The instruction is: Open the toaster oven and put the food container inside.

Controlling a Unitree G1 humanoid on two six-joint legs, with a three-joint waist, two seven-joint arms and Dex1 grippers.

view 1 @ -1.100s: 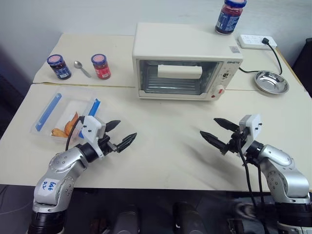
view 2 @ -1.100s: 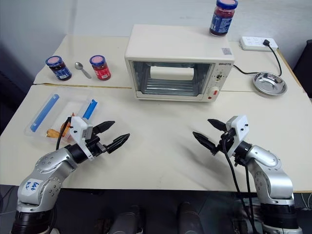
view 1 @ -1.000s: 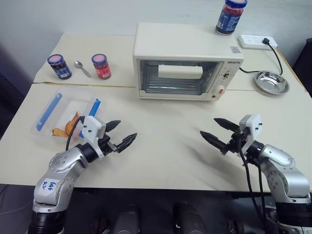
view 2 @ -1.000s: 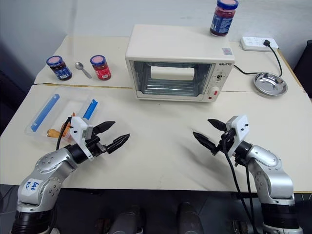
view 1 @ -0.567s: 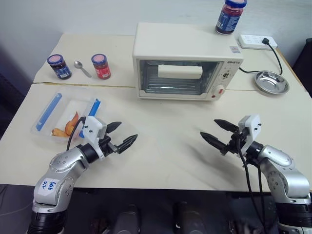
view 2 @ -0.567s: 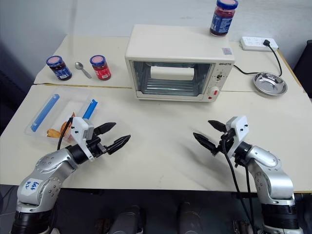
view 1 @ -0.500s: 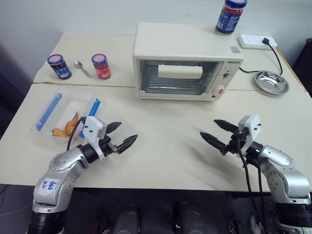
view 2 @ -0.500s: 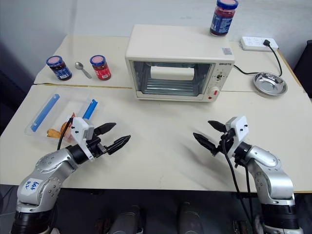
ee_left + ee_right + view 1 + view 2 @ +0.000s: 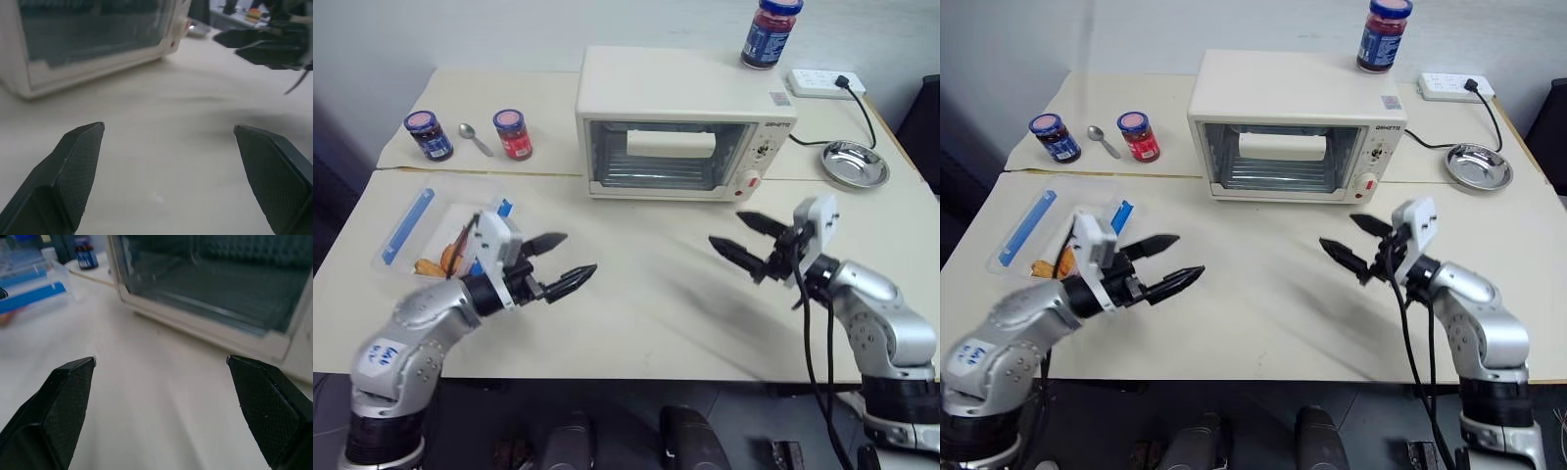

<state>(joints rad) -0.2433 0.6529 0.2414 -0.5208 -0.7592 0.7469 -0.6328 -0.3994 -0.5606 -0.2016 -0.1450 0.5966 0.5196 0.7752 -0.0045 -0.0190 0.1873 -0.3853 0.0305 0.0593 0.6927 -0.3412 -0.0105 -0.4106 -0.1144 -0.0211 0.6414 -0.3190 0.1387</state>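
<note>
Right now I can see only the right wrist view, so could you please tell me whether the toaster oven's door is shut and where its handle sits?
Observer: The toaster oven has its door shut. The white bar handle runs across the upper part of the glass.
Operator: Thank you. Is anything standing on top of the oven?
Observer: Yes, a blue-labelled jar stands on its top, near the right rear corner.
Operator: And how is the left gripper placed?
Observer: The left gripper hangs above the table with its jaws open and empty, just beside the food container.
</note>
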